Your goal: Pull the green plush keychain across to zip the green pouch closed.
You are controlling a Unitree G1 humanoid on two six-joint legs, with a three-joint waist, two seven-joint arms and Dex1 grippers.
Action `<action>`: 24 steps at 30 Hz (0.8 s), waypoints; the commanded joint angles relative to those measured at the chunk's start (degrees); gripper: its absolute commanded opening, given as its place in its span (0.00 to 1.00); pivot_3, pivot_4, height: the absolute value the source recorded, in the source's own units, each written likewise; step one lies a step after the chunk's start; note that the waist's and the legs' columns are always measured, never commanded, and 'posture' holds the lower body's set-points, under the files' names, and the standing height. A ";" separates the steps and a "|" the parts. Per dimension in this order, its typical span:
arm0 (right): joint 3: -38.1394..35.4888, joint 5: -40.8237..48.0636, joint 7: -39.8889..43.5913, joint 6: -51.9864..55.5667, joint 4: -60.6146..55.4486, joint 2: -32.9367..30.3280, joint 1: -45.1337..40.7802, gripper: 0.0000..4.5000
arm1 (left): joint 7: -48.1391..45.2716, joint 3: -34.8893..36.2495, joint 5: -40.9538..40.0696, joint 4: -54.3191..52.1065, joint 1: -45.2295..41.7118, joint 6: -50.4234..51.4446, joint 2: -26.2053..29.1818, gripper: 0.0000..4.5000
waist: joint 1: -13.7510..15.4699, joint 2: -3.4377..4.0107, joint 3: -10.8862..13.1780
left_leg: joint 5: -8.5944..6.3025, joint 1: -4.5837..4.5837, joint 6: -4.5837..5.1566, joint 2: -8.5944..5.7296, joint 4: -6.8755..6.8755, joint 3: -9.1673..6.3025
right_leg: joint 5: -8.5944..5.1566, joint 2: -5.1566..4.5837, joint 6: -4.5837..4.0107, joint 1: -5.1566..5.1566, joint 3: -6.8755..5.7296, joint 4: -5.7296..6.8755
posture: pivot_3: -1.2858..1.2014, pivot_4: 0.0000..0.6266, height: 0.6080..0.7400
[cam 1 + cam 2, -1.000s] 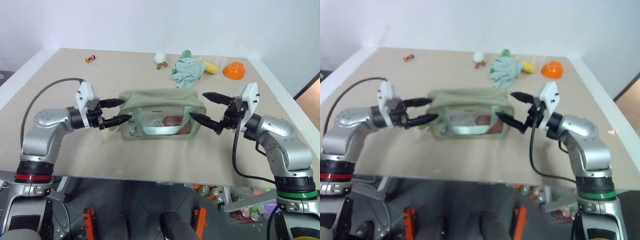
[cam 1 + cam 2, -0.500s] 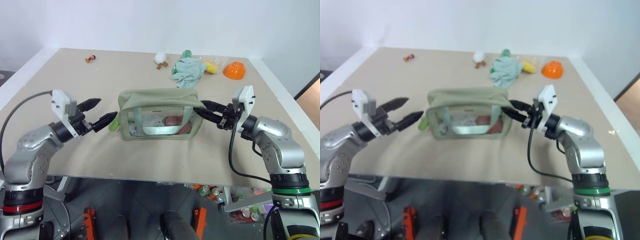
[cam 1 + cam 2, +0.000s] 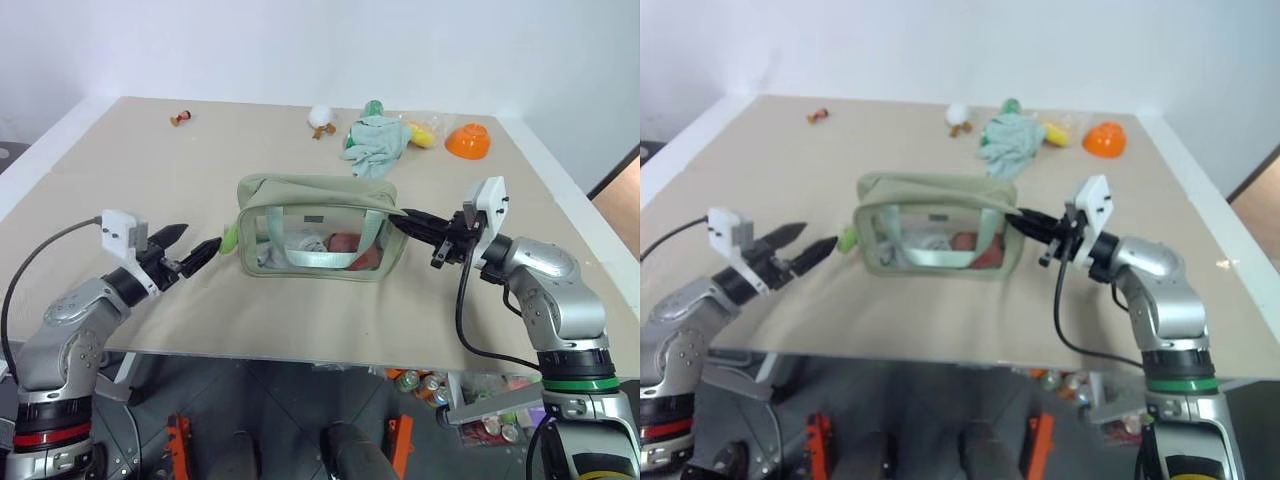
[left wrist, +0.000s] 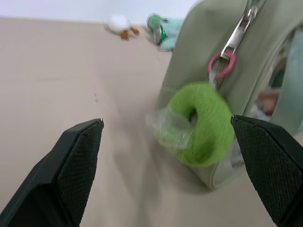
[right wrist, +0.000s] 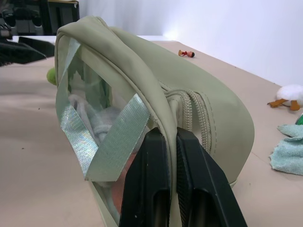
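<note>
The green pouch (image 3: 318,240) stands mid-table, a boxy sage bag with clear windows and webbing handles. At its left end hangs the green plush keychain (image 4: 202,124), a lime fuzzy ring on a reddish loop under the zipper pull, also visible from the head camera as the keychain (image 3: 230,237). My left gripper (image 3: 198,244) is open, a short way left of the keychain and apart from it. My right gripper (image 5: 169,133) is shut on the fabric at the pouch's right end, by the end of the zipper, and appears there in the head view as the right gripper (image 3: 402,219).
At the table's far edge lie a mint cloth (image 3: 378,143), a green bottle (image 3: 373,107), a white duck toy (image 3: 321,117), a yellow item (image 3: 424,132), an orange bowl (image 3: 468,140) and a small red figure (image 3: 180,118). Bare tabletop surrounds the pouch.
My right gripper closed on the pouch's right end. My left gripper drew away from the pouch's left end, leftward and lower, and stayed open.
</note>
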 commanded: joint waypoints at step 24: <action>-0.69 -0.05 -1.96 2.30 -7.06 -1.21 1.70 0.00 | -11.16 -4.64 5.85 6.43 -5.23 -9.25 3.31 0.36 | -0.07 0.08 0.05 | -0.01 -0.02 -0.01 0.03 -0.12 0.00 | -0.04 0.01 0.00 -0.05 0.01 -0.03 | 0.52 0.24 1.00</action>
